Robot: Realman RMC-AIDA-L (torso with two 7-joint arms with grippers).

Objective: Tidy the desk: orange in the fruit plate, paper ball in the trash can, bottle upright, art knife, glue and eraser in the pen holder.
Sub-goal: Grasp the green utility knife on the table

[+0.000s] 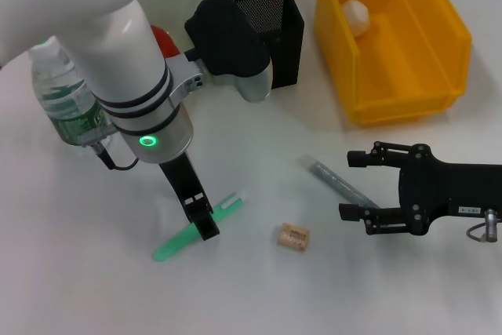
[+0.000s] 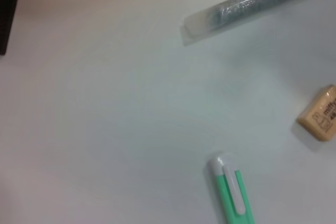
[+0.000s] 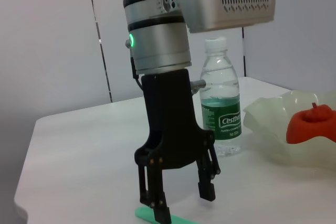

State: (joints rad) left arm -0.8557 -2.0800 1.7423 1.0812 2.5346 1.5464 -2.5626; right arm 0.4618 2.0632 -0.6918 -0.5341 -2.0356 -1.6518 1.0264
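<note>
White and bare in most places, the surface (image 1: 259, 288) carries everything we see. Largest on it is the trash can (image 1: 416, 76), at the far right, with the paper ball (image 1: 355, 15) already inside near its left wall. To its left stands the pen holder (image 1: 284, 29), partly hidden by our left arm. The fruit plate (image 3: 273, 129) sits at the far left behind that arm, and the orange (image 3: 311, 123) rests in it. Just beside the plate the bottle (image 3: 221, 98) stands upright, cap on top.

Our left gripper (image 3: 178, 198) hangs low over the near part of the surface, jaws spread, straddling the green art knife (image 1: 196, 229), which lies flat beneath them; one fingertip is at or just above the knife, and we cannot tell whether it touches. Our right gripper (image 1: 357, 186) rests at the right side, jaws spread apart and holding nothing, its tips close to the glue (image 1: 337, 182), a grey tube lying flat. Smallest of all, the eraser (image 1: 292, 236) lies on the surface between the knife and the right gripper, apart from both.
</note>
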